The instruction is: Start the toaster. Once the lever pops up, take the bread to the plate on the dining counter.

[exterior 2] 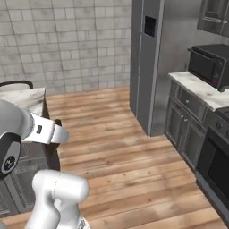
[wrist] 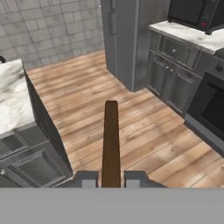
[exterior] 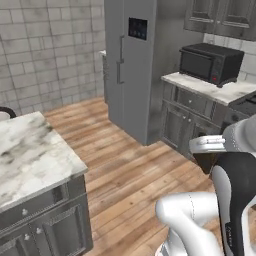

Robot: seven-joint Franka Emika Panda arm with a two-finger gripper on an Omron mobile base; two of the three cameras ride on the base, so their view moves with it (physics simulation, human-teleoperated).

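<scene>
My gripper (wrist: 110, 177) is shut on the bread (wrist: 111, 140), a thin dark-brown slice seen edge-on that sticks out ahead between the two fingertips. In the left base view the bread (exterior: 204, 161) shows as a dark wedge under my white hand, held above the wooden floor. The dining counter (exterior: 30, 150), with its white grey-veined marble top, stands to the left, and the same counter (wrist: 11, 100) lies left of the slice in the hand view. The toaster and the plate are out of view.
A tall grey fridge (exterior: 132, 65) stands ahead. To the right runs a marble worktop (exterior: 215, 87) over dark cabinets, with a black microwave (exterior: 210, 62) on it. An oven front (wrist: 210, 109) is at the right. Open wooden floor (exterior: 130, 170) lies between. A dark curved bar (exterior 2: 15, 82) rises behind the counter.
</scene>
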